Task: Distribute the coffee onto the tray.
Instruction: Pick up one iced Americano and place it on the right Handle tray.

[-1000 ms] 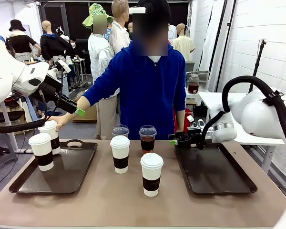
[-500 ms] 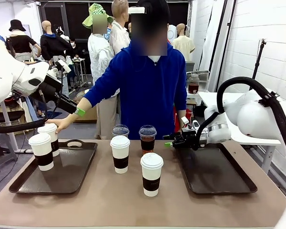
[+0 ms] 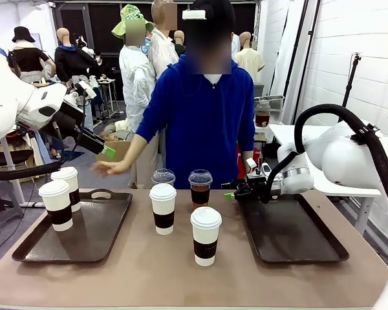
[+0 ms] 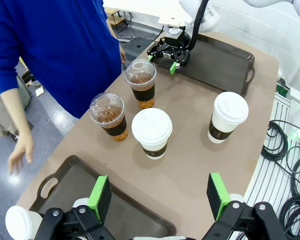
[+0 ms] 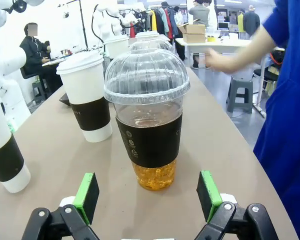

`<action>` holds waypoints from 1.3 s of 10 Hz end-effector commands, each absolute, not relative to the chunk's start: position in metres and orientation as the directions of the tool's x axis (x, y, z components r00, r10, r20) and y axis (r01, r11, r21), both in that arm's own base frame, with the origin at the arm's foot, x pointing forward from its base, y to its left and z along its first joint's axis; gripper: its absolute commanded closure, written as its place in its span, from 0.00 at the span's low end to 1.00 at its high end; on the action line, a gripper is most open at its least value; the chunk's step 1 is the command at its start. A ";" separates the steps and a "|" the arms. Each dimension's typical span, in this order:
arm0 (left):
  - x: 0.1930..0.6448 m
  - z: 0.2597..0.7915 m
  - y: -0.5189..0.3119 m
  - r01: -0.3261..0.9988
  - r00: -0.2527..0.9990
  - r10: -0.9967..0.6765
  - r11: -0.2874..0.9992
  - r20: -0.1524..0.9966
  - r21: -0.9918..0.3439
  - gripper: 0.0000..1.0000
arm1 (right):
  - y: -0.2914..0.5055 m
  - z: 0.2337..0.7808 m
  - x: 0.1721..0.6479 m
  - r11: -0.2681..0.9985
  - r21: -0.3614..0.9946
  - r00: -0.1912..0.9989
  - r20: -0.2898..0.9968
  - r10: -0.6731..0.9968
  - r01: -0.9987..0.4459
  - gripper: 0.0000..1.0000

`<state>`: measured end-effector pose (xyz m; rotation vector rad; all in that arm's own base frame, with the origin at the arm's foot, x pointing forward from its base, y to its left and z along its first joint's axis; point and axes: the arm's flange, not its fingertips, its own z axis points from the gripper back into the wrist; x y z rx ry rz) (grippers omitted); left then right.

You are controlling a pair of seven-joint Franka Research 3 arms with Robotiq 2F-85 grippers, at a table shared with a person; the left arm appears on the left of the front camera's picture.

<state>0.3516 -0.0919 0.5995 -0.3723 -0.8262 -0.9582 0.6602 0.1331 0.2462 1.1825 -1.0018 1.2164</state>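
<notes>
Clear glossy plastic dome cup [image 5: 147,120], matt paper cups [image 3: 163,208], smooth dark tray [image 3: 97,227].

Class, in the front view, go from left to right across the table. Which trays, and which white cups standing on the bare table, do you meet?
left tray → farther white cup → nearer white cup → right tray

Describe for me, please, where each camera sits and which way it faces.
Front view: fixed between the arms, facing across the table at the person; left gripper and right gripper show.
Left wrist view: high over the left tray, looking down across the table; own open fingers at the bottom.
Right wrist view: low at table height, facing the near dome-lidded cup between its open fingers.
Shared: both wrist views catch that cup and the person.
</notes>
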 end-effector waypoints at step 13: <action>0.351 0.599 -0.091 0.840 0.309 -0.569 0.539 0.762 0.062 0.00 | 0.194 0.221 0.676 -0.089 0.099 0.094 0.994 0.059 -0.991 0.00</action>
